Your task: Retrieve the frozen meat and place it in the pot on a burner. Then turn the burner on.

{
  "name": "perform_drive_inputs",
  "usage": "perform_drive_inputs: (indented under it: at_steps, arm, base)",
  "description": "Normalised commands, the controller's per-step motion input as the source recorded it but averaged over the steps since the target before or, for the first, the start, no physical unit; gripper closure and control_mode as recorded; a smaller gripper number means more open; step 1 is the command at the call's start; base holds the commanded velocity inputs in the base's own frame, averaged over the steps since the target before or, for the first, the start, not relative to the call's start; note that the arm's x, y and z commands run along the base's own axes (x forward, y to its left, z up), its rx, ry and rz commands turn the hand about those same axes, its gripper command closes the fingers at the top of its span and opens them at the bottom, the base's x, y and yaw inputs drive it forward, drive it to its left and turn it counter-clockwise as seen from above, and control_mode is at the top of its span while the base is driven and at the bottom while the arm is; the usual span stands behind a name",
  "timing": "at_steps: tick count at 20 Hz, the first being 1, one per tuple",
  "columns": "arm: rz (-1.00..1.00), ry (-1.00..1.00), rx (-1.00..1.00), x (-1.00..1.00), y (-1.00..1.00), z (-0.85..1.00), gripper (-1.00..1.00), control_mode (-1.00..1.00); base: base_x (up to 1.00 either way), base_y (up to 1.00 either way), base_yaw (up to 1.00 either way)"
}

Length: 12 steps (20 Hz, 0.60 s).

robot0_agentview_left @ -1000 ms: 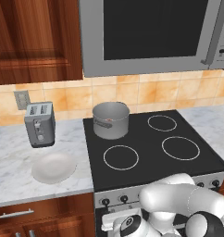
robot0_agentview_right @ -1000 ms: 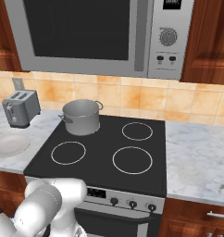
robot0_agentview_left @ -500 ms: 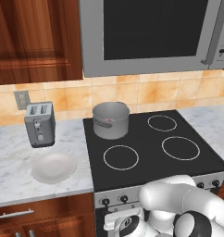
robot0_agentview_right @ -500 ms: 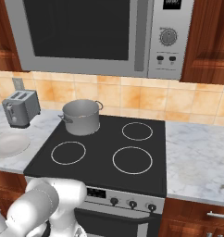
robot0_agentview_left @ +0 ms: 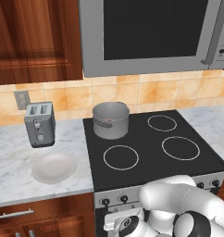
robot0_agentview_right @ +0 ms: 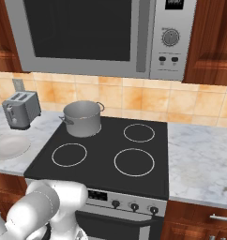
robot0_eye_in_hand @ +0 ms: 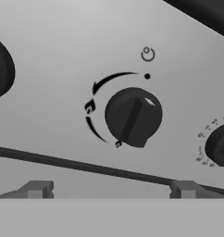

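While the end effector stands apart before a stove knob, pot on black cooktop, marble counter.

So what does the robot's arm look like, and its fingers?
The arm is fat, round and shiny white, like smooth tubes joined together, with dark rings at the joints. Its two finger tips are small, boxy and grey. No cables show.

Pot contents (mostly hidden)
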Motion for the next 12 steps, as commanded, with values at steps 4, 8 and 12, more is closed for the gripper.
perform_drive_inputs:
  at_steps: [4, 8, 12]
  arm:
    - [0.00, 0.00, 0.00, 0.00, 0.00, 0.00, -1.00, -1.00]
    - [0.00, 0.00, 0.00, 0.00, 0.00, 0.00, -1.00, 1.00]
    - [0.00, 0.00, 0.00, 0.00, 0.00, 0.00, -1.00, 1.00]
  base:
    - [0.00, 0.00, 0.00]
    - [0.00, 0.00, 0.00]
    - [0.00, -0.05, 0.00]
